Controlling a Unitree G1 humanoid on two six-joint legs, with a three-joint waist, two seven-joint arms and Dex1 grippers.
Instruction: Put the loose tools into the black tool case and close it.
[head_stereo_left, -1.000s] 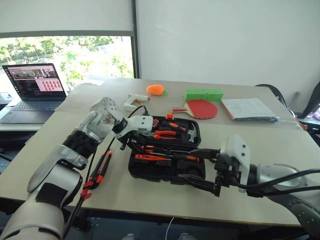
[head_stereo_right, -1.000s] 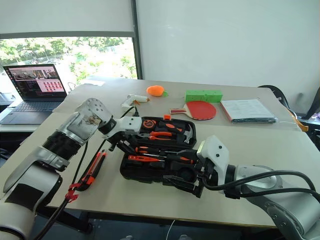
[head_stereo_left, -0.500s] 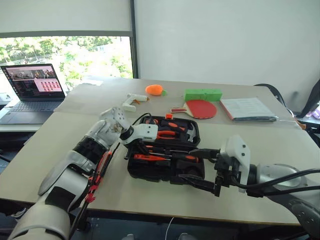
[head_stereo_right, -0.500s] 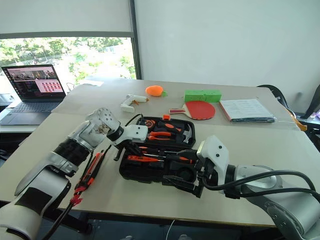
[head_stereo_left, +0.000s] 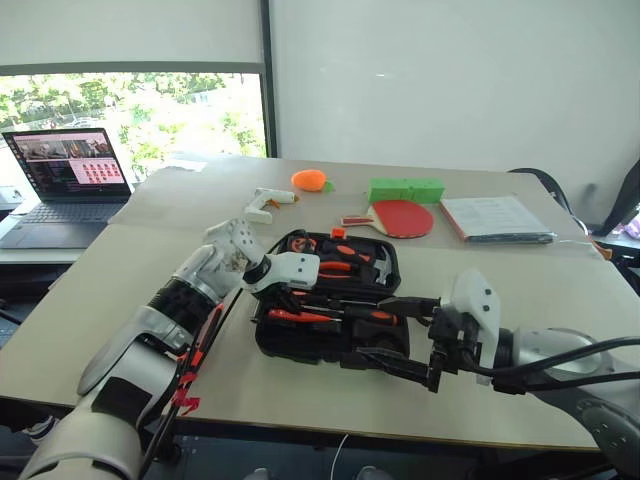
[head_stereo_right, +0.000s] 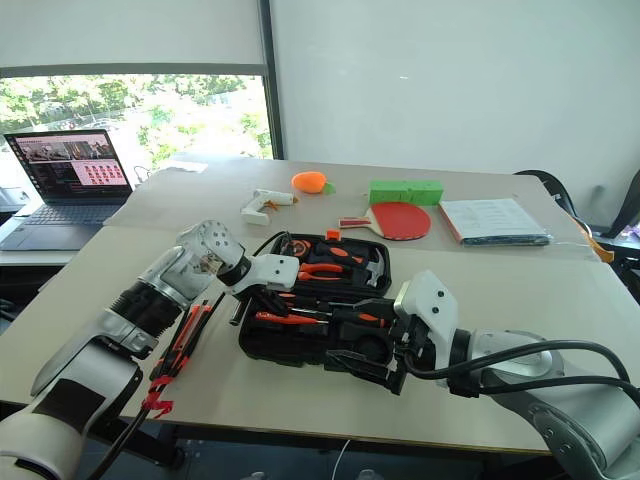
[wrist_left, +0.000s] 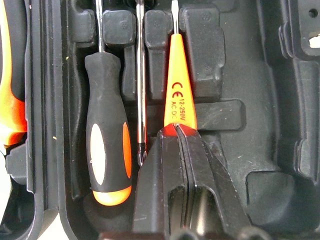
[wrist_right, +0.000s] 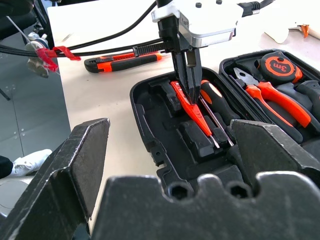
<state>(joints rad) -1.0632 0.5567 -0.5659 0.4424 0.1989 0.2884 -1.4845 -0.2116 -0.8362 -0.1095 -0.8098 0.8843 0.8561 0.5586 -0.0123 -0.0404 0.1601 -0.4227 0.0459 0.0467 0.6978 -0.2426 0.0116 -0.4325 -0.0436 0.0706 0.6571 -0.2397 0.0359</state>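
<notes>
1. Black tool case (head_stereo_left: 330, 345) lies open mid-desk (head_stereo_left: 120, 270), its near edge partly hidden behind the right pincer (head_stereo_left: 405, 335).
2. Left pincer (wrist_left: 181, 131), fingers pressed together on the tail end of the orange tester screwdriver (wrist_left: 176, 85) in its slot; that end is covered.
3. Right pincer is spread wide, empty.
4. Utility knife (wrist_right: 125, 62) lies on the desk beside the case, half masked by cables.

The left tool (head_stereo_right: 265, 296) reaches into the open black tool case (head_stereo_right: 300, 345); a utility knife (head_stereo_right: 183, 336) lies beside it.
</notes>
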